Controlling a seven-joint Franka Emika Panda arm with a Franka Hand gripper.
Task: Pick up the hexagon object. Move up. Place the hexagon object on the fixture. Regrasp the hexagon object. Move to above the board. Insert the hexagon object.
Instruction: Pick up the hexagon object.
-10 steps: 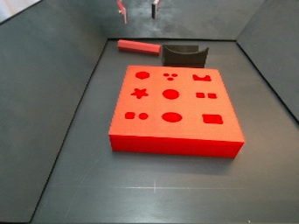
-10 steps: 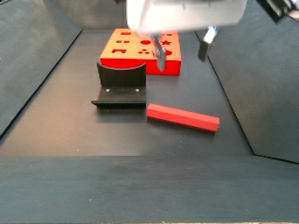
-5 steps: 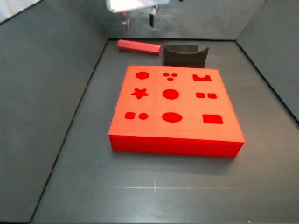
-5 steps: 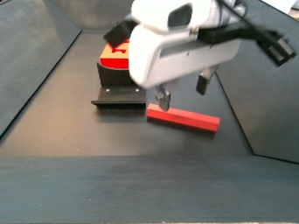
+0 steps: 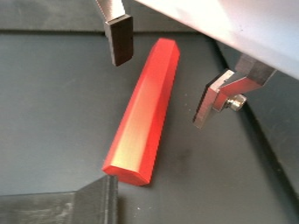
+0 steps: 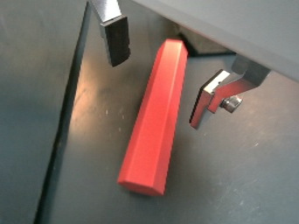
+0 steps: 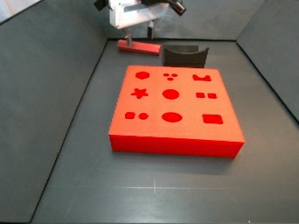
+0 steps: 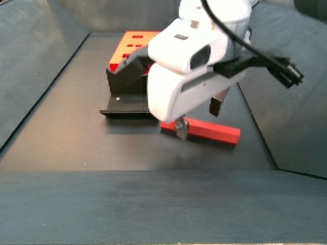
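Red hexagon object (image 5: 145,112) lies ungrasped between my gripper (image 5: 163,77) fingers (jaws wide) — pickup, fixture (image 7: 184,56), board (image 7: 173,109) all remain.

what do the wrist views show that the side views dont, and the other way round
Only the wrist views show the two fingers standing apart on either side of the red rod, neither touching it, and the rod's faceted length lying flat on the dark floor.

Only the side views show the red board with its shaped holes, the fixture beside it, and the arm's white body over the rod.

Both show the pincer open, low over the rod, with the rod not yet gripped or lifted.
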